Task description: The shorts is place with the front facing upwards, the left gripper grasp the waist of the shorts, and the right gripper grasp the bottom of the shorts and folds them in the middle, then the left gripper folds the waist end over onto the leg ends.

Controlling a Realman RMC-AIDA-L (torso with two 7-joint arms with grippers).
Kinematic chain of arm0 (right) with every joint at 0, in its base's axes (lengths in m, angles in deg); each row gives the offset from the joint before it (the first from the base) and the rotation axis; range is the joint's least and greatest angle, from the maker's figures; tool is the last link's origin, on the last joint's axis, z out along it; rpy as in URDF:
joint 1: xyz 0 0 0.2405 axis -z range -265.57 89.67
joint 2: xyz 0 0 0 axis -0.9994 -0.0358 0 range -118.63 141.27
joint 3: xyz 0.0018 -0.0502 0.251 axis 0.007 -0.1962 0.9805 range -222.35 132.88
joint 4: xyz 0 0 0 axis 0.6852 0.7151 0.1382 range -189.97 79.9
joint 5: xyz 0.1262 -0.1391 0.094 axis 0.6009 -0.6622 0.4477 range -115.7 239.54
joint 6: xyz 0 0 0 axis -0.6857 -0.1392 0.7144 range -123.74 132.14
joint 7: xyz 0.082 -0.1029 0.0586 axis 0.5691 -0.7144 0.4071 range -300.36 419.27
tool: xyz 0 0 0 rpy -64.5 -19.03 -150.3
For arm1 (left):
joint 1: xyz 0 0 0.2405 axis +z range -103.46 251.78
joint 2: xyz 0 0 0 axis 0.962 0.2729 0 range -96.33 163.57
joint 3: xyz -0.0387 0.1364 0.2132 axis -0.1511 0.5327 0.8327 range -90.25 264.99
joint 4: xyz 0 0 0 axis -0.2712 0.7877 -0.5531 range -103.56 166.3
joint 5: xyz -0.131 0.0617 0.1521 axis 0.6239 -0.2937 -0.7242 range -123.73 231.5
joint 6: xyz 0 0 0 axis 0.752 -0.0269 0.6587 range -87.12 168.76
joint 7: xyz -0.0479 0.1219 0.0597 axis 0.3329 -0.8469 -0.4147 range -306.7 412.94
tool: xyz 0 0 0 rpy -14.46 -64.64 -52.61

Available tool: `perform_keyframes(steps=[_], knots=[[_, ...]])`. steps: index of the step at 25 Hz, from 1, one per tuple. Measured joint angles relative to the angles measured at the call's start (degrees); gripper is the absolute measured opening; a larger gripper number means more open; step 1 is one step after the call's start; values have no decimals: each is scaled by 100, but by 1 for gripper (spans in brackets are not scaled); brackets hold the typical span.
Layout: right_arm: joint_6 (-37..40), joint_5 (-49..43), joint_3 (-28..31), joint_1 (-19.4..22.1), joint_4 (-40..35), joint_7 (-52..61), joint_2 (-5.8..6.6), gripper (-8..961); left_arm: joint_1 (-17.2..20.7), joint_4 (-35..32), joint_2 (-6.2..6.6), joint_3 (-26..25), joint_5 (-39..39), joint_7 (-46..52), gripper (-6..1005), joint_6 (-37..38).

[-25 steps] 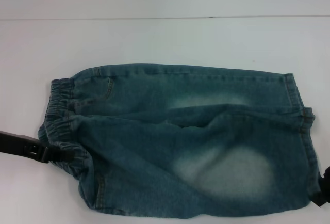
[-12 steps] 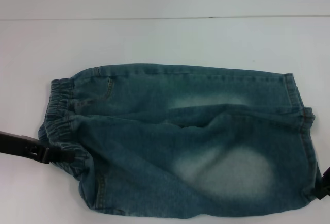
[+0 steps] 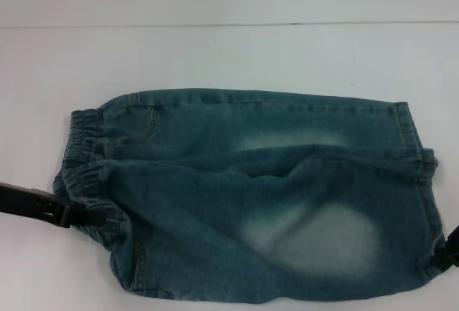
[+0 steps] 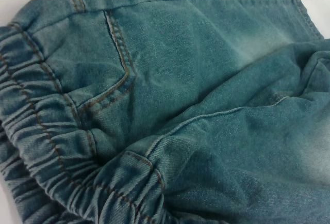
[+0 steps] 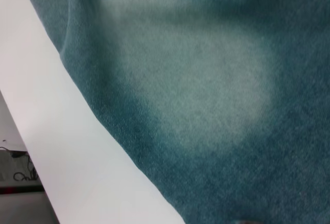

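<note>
Denim shorts [image 3: 251, 196] on white table [image 3: 229, 53]

Faded denim shorts [image 3: 251, 196], matt table [image 3: 229, 53]

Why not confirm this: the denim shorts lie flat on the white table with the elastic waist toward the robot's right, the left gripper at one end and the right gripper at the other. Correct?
Not quite. The head view shows the elastic waist of the denim shorts toward the robot's left, where the left gripper meets it. The right gripper is at the leg end. The rest holds: they lie on the white table.
</note>
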Motion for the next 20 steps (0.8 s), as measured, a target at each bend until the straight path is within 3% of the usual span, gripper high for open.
perform_keyframes(steps=[14, 20], knots=[[46, 103, 552, 62, -5, -434, 176, 12, -40, -22, 83, -48, 111, 11, 69, 231], [322, 179, 1375, 86, 159, -968, 342, 12, -98, 6, 166, -147, 166, 164, 69, 279]])
